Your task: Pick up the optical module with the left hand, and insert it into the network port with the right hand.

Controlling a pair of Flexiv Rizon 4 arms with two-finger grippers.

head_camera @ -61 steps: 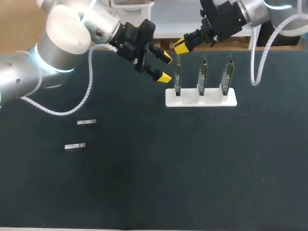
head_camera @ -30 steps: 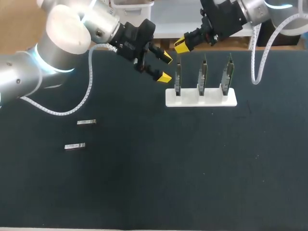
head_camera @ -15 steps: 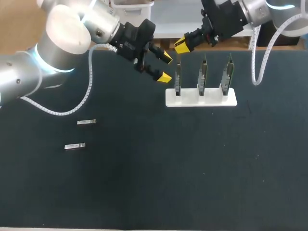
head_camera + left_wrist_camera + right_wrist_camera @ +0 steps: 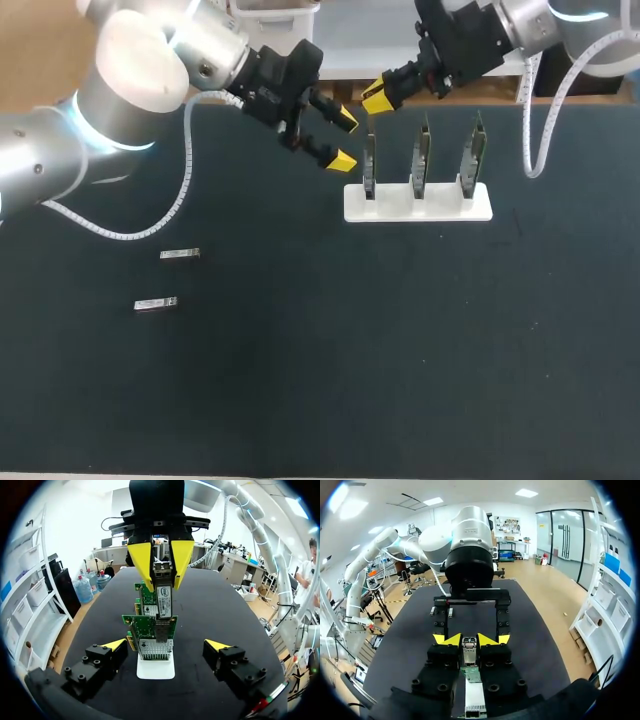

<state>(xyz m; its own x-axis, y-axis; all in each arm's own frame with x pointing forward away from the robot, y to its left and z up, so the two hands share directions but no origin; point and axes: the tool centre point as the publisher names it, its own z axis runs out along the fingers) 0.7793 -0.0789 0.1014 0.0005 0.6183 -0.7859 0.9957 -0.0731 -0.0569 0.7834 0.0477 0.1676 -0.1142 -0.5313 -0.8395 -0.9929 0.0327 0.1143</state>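
My right gripper hangs just above the leftmost network card of three standing in a white holder. It is shut on a silver optical module, held upright with its lower end at the card's port. In the right wrist view the module sits clamped between the right gripper's yellow tips, directly over the card. My left gripper is open and holds nothing, just left of that card. In its own view the left gripper straddles the card without touching it.
Two more silver modules lie flat on the dark table at the left. The other two cards stand in the holder to the right of the first. The holder's base is close ahead of the left fingers.
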